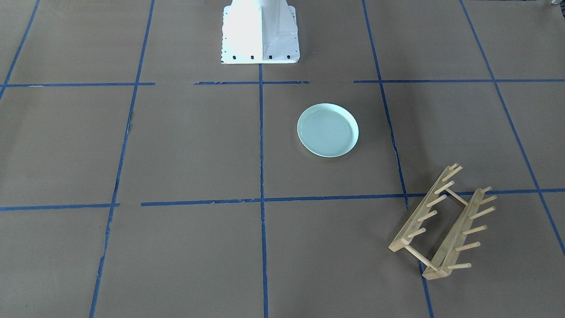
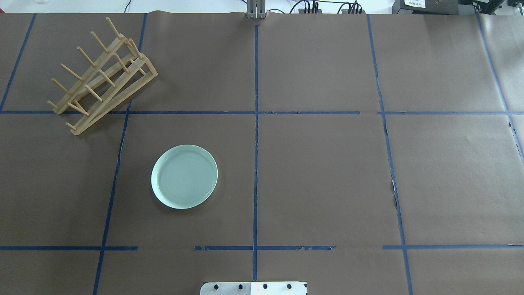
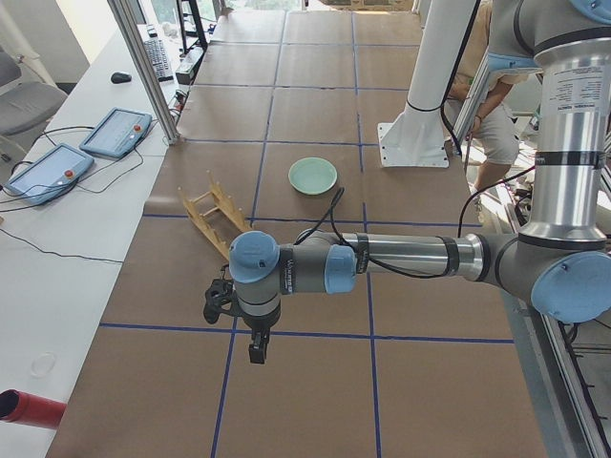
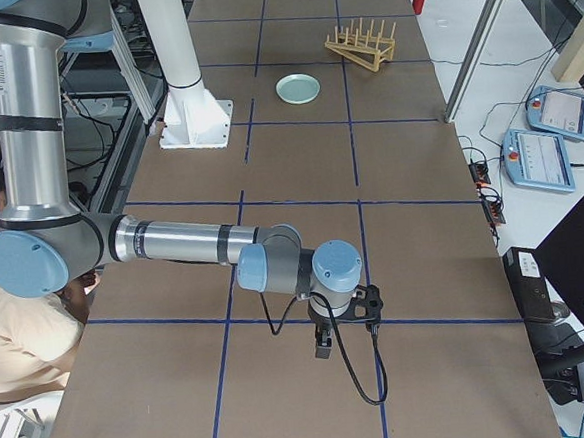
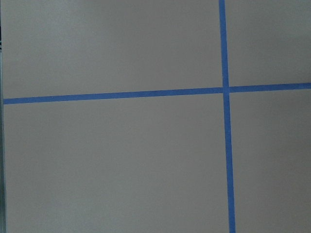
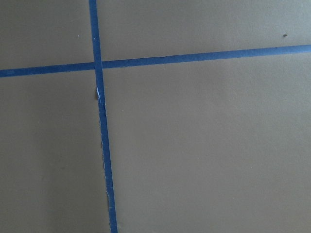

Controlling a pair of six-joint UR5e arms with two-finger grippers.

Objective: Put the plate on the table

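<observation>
left claw [image 3: 256, 351], right claw [image 4: 323, 348] hang over surface [image 2: 327, 176], well away from plate [image 2: 184, 176]; apart or together: cannot tell. plate flat on surface, apart from rack [image 2: 102, 73]; task looks done

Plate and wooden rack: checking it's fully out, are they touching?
Apart. The overhead exterior view shows bare table between the plate and the wooden rack.
</observation>
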